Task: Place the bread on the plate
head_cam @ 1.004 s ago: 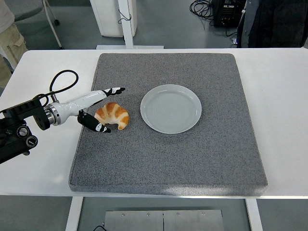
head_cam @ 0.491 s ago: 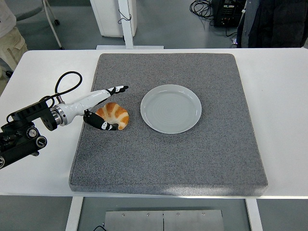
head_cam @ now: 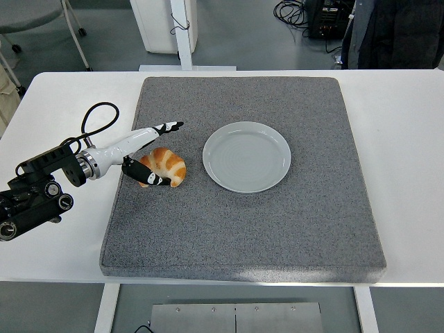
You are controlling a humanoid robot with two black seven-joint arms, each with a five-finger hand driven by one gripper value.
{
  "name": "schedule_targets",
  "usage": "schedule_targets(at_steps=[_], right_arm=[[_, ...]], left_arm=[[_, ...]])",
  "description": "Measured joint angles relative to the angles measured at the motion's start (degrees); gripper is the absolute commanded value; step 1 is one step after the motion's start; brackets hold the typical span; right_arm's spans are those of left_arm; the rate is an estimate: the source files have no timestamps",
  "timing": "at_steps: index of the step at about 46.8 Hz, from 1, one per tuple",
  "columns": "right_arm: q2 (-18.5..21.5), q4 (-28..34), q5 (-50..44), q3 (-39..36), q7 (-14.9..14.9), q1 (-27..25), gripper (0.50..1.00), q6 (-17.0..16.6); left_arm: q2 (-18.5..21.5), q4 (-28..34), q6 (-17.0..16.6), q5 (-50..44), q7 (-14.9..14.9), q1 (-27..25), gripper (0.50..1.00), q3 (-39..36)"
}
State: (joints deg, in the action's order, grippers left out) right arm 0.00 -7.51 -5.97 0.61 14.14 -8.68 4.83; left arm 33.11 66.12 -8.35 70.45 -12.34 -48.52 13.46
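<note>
I saw a golden-brown croissant (head_cam: 166, 165) with paler stripes, a plain pale grey plate (head_cam: 246, 157), a speckled dark grey mat (head_cam: 243, 229), a white worktop (head_cam: 409, 173), and my white-and-black left hand (head_cam: 142, 156).

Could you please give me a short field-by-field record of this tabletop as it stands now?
bread: golden-brown croissant, on the grey mat, left of the plate, not on it
plate: round pale grey plate, empty, mid-mat
mat: grey felt-like square mat on the white table
left hand: left hand, fingers spread either side of the croissant, not closed
right hand: out of view
</note>
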Motion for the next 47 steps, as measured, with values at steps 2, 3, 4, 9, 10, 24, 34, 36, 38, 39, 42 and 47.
schedule_targets(at_steps=[2,3,4,9,10,24,34,36,38,39,42,47], right_arm=[[0.00,0.00,0.00,0.00,0.01,-0.01,1.000,0.00],[0.00,-0.01,0.00,0.00,0.01,-0.01,1.000,0.00],[0.00,0.00,0.00,0.00,0.00,0.00,1.000,0.00],[0.00,0.01,0.00,0.00,0.01,-0.01,1.000,0.00],[0.00,0.02,0.00,0.00,0.01,-0.02,1.000,0.00],[0.00,0.00,0.00,0.00,0.01,-0.03,1.000,0.00],[0.00,-0.03,0.00,0.00,0.00,0.00,1.000,0.00],[0.00,-0.03,-0.01,0.00,0.01,0.01,1.000,0.00],[0.00,-0.01,-0.01,0.00,0.00,-0.01,1.000,0.00],[0.00,-0.02,-0.01,0.00,0.00,-0.01,1.000,0.00],[0.00,-0.01,-0.01,0.00,0.01,-0.02,1.000,0.00],[0.00,-0.01,0.01,0.00,0.01,0.00,1.000,0.00]], left_arm=[[-0.24,-0.23,-0.02,-0.04,-0.11,0.00,0.992,0.00],[-0.37,-0.31,-0.02,-0.04,-0.13,0.00,0.993,0.00],[-0.49,-0.39,-0.09,-0.09,-0.14,0.01,0.993,0.00],[-0.67,-0.56,-0.41,-0.13,-0.15,0.06,0.975,-0.03],[-0.72,-0.56,-0.42,-0.13,-0.15,0.07,0.954,-0.04],[-1.10,-0.46,-0.53,-0.09,-2.30,0.09,0.627,-0.18],[-1.03,-0.46,-0.57,-0.14,-2.69,0.17,0.500,-0.17],[-1.03,-0.46,-0.55,-0.14,-2.99,0.17,0.500,-0.17],[-1.03,-0.46,-0.47,-0.13,-3.46,0.25,0.500,-0.18],[-1.02,-0.46,-0.46,-0.13,-3.65,0.30,0.500,-0.23],[-0.97,-0.43,-0.36,-0.08,-4.21,0.36,0.500,-0.73],[-0.61,-0.16,-0.05,-0.05,-5.03,0.18,0.500,-1.30]])
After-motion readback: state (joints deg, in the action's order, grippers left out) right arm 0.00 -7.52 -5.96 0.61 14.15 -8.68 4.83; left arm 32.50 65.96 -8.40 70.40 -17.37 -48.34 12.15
